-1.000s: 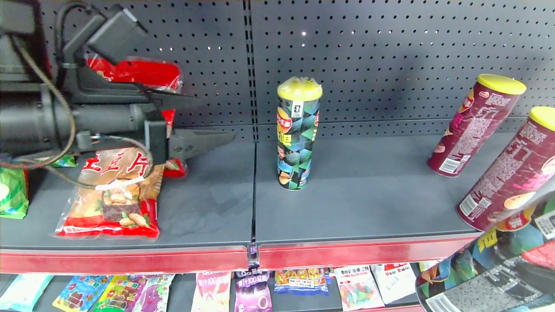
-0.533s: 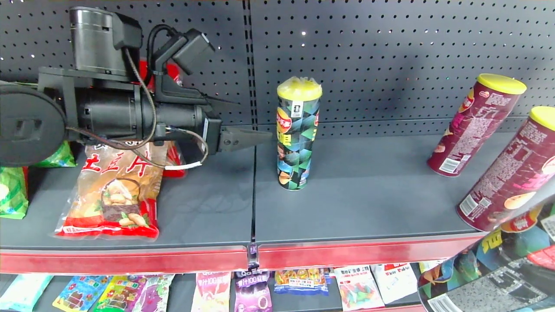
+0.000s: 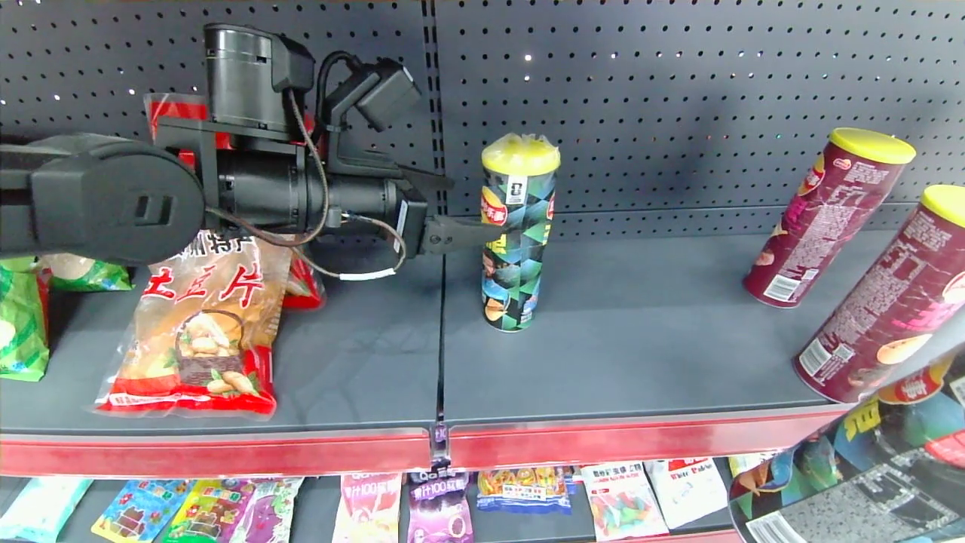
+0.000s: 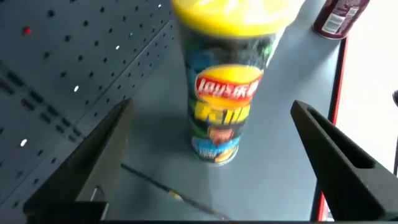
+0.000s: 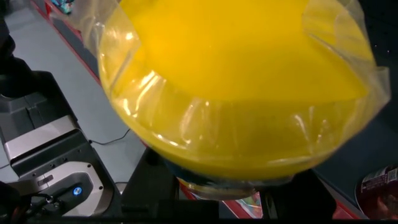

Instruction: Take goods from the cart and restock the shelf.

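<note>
A teal-and-black patterned chip can (image 3: 519,234) with a yellow lid stands upright in the middle of the grey shelf (image 3: 641,354). My left gripper (image 3: 471,207) is open at its left side, level with its upper half. In the left wrist view the can (image 4: 224,93) stands between the two spread fingers (image 4: 99,155), not touching them. A second can of the same pattern (image 3: 852,483) hangs tilted in front of the shelf at the lower right. Its yellow lid (image 5: 236,81) is right before the right wrist camera, with my right gripper (image 5: 217,202) shut on the can.
Two maroon cans (image 3: 825,219) (image 3: 882,302) lean at the shelf's right end. A snack bag (image 3: 196,332) lies at the front left, with a red bag (image 3: 170,113) and a green bag (image 3: 22,324) near it. Packets (image 3: 452,505) fill the lower shelf. Pegboard closes the back.
My left arm has swung right along the shelf, from over the snack bags up to the standing can. The held can at the lower right has barely moved.
</note>
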